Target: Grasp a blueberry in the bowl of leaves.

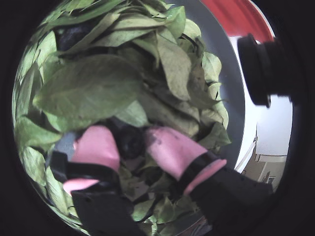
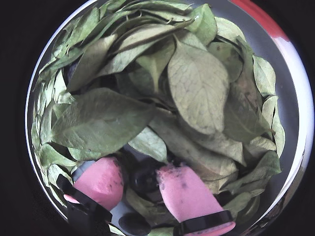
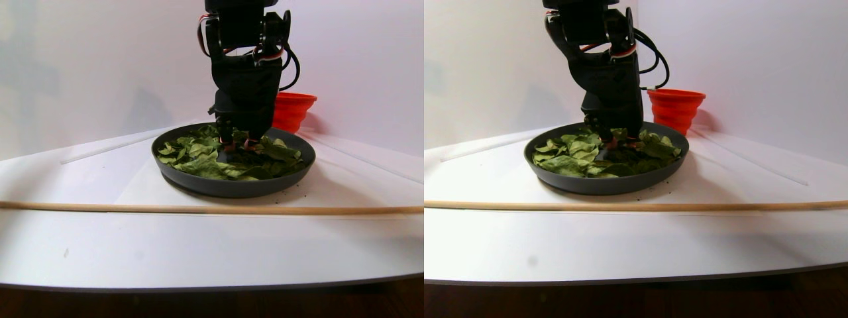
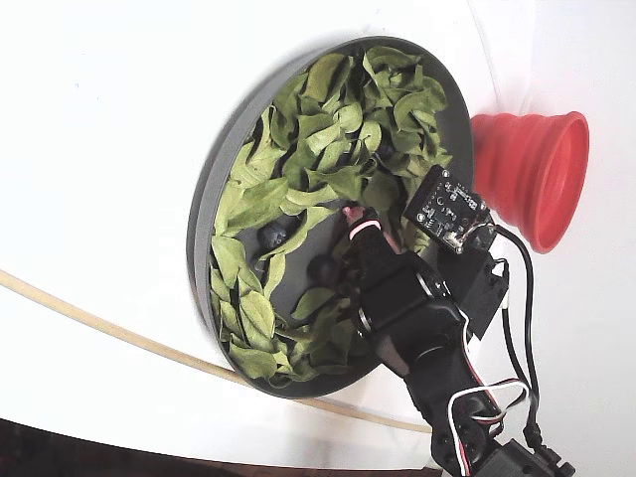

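The dark-grey bowl (image 4: 212, 214) holds many green leaves (image 4: 328, 139). My gripper (image 1: 130, 135) with pink fingertips (image 1: 96, 145) is down among the leaves near the bowl's middle. A dark blueberry (image 1: 130, 141) sits between the two pads but does not touch both. In both wrist views it lies in the gap; the other wrist view shows it as a dark blueberry (image 2: 147, 179) between my pads (image 2: 140, 172). Another blueberry (image 2: 134, 223) lies on bare bowl floor just below the fingers. The fixed view shows two loose blueberries (image 4: 273, 236) and my gripper (image 4: 366, 227) partly hidden by the arm.
A red ribbed cup (image 4: 532, 174) stands just outside the bowl's rim, also in the stereo pair view (image 3: 293, 109). A thin wooden stick (image 3: 199, 209) lies across the white table in front of the bowl (image 3: 232, 185).
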